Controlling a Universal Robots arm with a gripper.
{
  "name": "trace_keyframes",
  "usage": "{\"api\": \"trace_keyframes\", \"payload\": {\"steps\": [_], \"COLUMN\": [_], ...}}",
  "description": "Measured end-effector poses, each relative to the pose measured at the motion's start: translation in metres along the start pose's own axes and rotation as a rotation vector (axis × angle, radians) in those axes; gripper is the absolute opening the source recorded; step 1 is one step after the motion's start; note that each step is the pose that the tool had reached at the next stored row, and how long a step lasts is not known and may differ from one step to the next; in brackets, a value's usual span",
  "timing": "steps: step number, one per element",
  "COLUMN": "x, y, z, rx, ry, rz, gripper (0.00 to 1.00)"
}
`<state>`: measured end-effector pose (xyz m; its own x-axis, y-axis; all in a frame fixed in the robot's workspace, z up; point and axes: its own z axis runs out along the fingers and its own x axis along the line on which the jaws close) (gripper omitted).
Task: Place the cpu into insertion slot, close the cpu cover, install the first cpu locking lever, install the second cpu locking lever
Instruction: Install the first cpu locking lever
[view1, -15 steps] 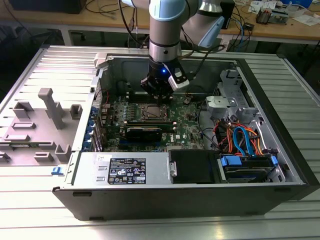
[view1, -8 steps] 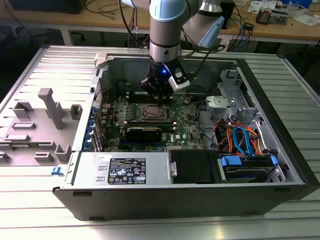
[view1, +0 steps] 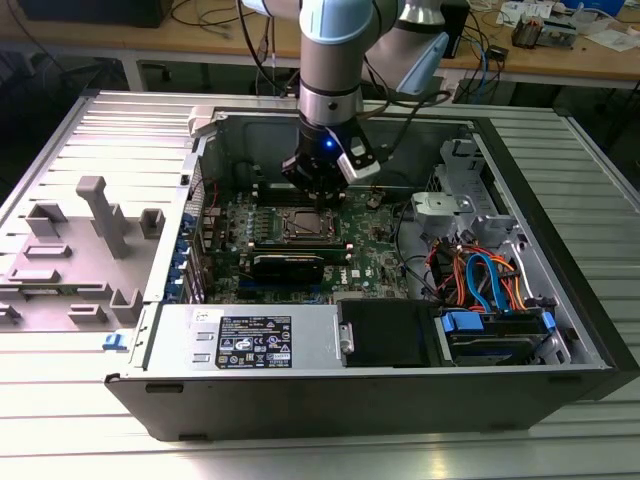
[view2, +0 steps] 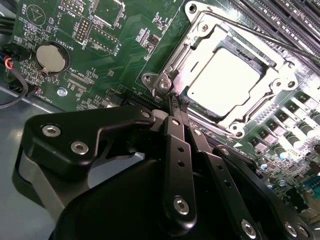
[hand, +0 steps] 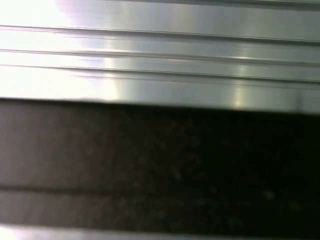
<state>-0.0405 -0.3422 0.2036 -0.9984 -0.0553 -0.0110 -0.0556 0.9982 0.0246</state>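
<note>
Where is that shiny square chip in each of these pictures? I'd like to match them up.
Exterior view: the cpu sits mid-board inside the open case, just below the tool.
Second wrist view: the cpu lies bright and square under the cpu cover, just past the tool's tip.
First wrist view: pale ribbed metal and a dark band; no chip to point at.
Shared landmark: the green board.
</note>
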Motion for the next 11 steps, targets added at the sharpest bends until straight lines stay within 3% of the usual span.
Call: {"api": "trace_keyframes", "payload": {"steps": [7,11], "x": [-0.0005,-0.0005], "y": [0.0000,0.0005], "z": [0.0027,0.0027], "rx": [-0.0019,-0.0134], "ry": [-0.0003,-0.0010], "rz": [0.000,-0.001], "gripper": [0.11,0.11]}}
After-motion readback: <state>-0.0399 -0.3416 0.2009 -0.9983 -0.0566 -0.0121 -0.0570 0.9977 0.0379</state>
